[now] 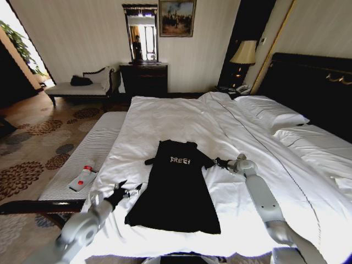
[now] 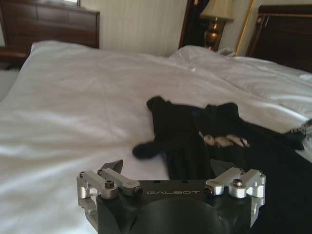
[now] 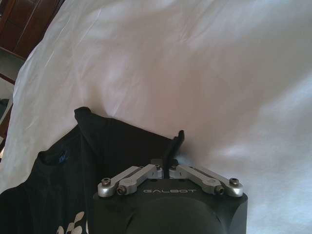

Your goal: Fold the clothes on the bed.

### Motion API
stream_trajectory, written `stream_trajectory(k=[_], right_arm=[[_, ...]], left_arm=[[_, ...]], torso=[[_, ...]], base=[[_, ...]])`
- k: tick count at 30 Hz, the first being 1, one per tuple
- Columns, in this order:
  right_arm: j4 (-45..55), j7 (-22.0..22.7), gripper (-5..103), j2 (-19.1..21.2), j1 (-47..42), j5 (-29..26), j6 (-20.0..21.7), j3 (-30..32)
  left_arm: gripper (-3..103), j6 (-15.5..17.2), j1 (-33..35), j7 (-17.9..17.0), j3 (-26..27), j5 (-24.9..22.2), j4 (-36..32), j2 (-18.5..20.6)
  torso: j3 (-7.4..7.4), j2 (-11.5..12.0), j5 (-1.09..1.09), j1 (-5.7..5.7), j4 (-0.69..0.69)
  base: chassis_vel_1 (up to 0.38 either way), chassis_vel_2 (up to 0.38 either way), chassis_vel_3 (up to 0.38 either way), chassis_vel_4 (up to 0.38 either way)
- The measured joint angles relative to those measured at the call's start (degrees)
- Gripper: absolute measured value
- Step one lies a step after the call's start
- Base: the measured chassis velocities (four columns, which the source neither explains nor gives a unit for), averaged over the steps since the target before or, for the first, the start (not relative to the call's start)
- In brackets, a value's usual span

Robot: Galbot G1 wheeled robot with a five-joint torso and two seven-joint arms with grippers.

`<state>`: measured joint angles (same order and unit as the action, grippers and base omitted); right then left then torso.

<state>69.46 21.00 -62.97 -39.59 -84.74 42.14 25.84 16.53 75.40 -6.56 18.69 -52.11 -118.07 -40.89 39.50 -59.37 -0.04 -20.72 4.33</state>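
The clothes, a black short-sleeved T-shirt with white chest lettering, lie flat and narrow on the white bed, collar toward the far side. My left gripper hovers open just beyond the shirt's left edge about halfway down; the left wrist view shows its fingers spread with the shirt ahead. My right gripper is at the tip of the right sleeve, fingers pinched together at the edge of the black fabric. It also appears in the left wrist view.
A grey striped bench runs along the bed's left side and carries a white bottle with a red cap. Pillows and the dark headboard are at the right. A dresser and a lamp stand behind.
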Motion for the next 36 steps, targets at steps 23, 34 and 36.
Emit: stream_trajectory(k=[23, 34, 36], right_arm=[[-2.30, -0.37, 1, -0.90, 1.02, 1.69, 0.00, 0.51], [-2.68, -0.59, 1, -0.53, 1.18, 1.96, 0.00, 0.57], [-2.89, -0.72, 1, -0.32, 1.18, 1.96, 0.00, 0.58]], left_arm=[[99, -0.33, -37.43, 0.05, -32.08, -2.25, 23.26, -7.86], [96, -0.29, -39.73, -0.13, -33.82, -3.60, 27.97, -12.56], [86, -0.29, -40.17, -0.19, -34.02, -4.10, 28.83, -13.26]], torso=[[0.00, 0.01, 0.02, -0.01, -0.02], [0.00, 0.00, 0.01, 0.00, 0.00], [0.00, 0.00, 0.01, 0.00, -0.01]], base=[[0.000, 0.000, 0.000, 0.000], [0.000, 0.000, 0.000, 0.000], [0.000, 0.000, 0.000, 0.000]])
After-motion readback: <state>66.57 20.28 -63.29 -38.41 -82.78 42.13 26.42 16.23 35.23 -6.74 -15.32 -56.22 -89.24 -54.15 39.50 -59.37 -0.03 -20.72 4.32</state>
